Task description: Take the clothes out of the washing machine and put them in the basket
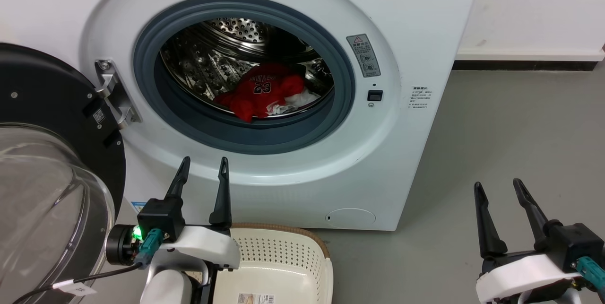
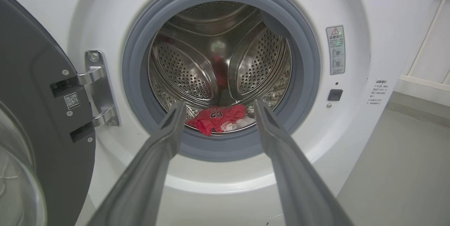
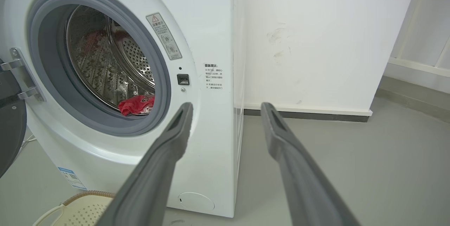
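Observation:
The washing machine (image 1: 406, 48) stands with its door (image 1: 52, 119) swung open to the left. Inside the steel drum lie the clothes: a red jersey (image 1: 262, 90) marked 23, and white cloth (image 1: 295, 101) at its right. The same pile shows as the red jersey (image 2: 218, 117) in the left wrist view and a red bit (image 3: 136, 104) in the right wrist view. My left gripper (image 1: 203, 162) is open, held in front of the machine below the drum opening, empty. My right gripper (image 1: 497, 185) is open and empty, off to the machine's right over the floor. The basket (image 1: 283, 266) sits on the floor under the left arm.
The glass bowl of the open door (image 1: 42, 200) bulges out at the left, close beside my left arm. Grey floor (image 1: 510, 143) stretches to the right of the machine, ending at a white wall with a dark skirting (image 1: 524, 65).

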Tool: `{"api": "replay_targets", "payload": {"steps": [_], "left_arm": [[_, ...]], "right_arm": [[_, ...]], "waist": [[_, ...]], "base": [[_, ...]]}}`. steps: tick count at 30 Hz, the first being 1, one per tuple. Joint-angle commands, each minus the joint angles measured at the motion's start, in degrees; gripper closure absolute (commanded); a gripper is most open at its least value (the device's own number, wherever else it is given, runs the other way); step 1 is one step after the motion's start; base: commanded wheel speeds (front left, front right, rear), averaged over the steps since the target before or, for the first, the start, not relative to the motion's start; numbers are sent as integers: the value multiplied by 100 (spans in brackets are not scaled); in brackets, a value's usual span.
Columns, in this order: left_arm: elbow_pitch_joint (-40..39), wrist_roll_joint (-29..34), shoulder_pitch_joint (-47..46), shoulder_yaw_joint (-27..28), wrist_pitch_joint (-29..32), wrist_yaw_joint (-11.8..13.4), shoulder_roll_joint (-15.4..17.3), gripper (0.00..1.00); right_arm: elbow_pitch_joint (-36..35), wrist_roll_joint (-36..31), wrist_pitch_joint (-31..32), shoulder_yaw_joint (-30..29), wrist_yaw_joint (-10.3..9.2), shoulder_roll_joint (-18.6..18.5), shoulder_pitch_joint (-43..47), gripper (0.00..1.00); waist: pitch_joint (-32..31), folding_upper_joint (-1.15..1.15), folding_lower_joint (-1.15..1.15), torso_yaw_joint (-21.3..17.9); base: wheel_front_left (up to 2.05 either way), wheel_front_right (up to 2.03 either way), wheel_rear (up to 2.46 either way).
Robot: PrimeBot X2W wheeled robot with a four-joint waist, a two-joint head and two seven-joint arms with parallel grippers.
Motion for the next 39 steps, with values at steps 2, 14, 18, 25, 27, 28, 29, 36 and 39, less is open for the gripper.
{"api": "replay_targets", "payload": {"steps": [2,14,18,25,27,28,29,36,39], "left_arm": [[12,153,-68,-12,-52,14,3,0],[138,423,-74,9,-143,6,-24,0],[182,359,-83,33,-142,-16,-32,0],[236,359,-120,34,-142,-19,-39,0],[245,406,-144,12,-142,-5,-41,0],[256,430,-171,-3,-142,1,-42,0],[272,450,-210,-18,-142,6,-42,0],[584,483,-887,-110,-141,67,-45,0],[788,510,-1312,-81,-141,127,-46,0]], "right_arm": [[-55,-145,-48,-5,-2,1,41,0],[-41,-420,-93,-7,-2,2,75,0],[-23,-384,-85,-4,-2,2,79,0],[-19,-343,-72,-11,-2,2,77,0],[-33,-336,-65,-23,-2,2,72,0],[-50,-329,-59,-34,-2,2,69,0],[-70,-326,-50,-41,-2,2,60,0],[-454,-381,2,-78,-2,3,-225,0],[-669,-392,17,-47,-2,3,-388,0]], "waist": [[3,0,0,8],[-3,0,0,25],[-8,0,0,29],[9,0,0,45],[27,0,0,60],[48,0,0,73],[72,0,0,85],[699,0,0,104],[1082,0,0,49]], "base": [[0,0,0],[0,0,0],[0,0,0],[0,0,0],[0,0,0],[0,0,0],[0,0,0],[0,0,0],[0,0,0]]}}
